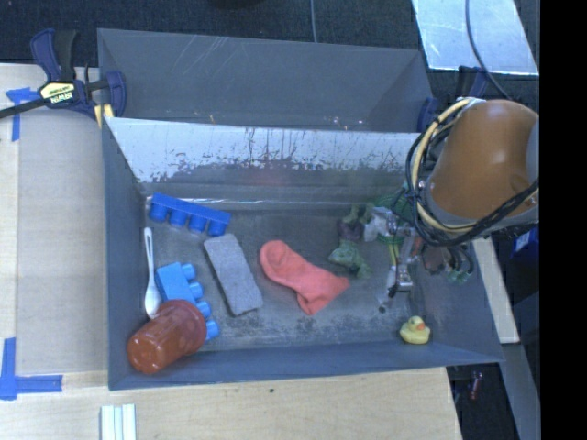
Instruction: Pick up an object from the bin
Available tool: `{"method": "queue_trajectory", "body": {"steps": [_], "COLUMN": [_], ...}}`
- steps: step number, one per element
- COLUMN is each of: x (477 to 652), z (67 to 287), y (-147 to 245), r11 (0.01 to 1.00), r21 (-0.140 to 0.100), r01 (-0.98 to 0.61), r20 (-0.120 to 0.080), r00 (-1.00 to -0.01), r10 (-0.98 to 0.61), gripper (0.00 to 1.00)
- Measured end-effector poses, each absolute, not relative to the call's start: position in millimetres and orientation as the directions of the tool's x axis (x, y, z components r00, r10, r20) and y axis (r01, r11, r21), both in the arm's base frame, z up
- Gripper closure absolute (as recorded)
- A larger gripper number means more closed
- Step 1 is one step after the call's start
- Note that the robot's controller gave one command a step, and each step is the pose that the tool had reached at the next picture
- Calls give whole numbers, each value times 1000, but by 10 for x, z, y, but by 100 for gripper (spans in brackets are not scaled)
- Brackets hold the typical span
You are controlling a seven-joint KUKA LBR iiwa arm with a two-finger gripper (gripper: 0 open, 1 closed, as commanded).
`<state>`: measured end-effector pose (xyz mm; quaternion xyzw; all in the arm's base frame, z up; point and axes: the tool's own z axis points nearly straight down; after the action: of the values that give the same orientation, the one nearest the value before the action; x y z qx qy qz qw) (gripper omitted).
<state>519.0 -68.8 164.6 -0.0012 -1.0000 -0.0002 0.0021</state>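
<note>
My gripper [400, 278] hangs low at the right end of the bin, just under the orange-brown wrist cover. To its left, close by, lies a small green and purple soft thing [352, 239] with a pale part near the wrist. A small yellow rubber duck [415, 331] sits at the bin's front right corner, below and slightly right of the gripper. A pink cloth [299, 276] lies crumpled on the floor further to the left.
A grey oblong block [231, 274] lies left of the cloth. At the left end are a long blue toy brick [189, 214], a white spoon [150, 273], a light blue brick [181, 284] and a red-brown jar [166, 338] on its side.
</note>
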Motion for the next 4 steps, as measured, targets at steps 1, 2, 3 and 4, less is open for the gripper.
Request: {"method": "queue_trajectory", "body": {"steps": [1, 2, 3, 4], "x": [5210, 5342, 5322, 5399], "z": [1682, 1325, 705, 717], "y": [-686, -437, 21, -49], "r11": [1000, 995, 985, 976], "r21": [-1, -2, -2, 1], "r01": [0, -97, -170, 217], "r20": [-3, -7, -6, -18], "r00": [-1000, -995, -985, -976], "r10": [0, -97, -170, 217], "gripper": [0, 0, 0, 100]}}
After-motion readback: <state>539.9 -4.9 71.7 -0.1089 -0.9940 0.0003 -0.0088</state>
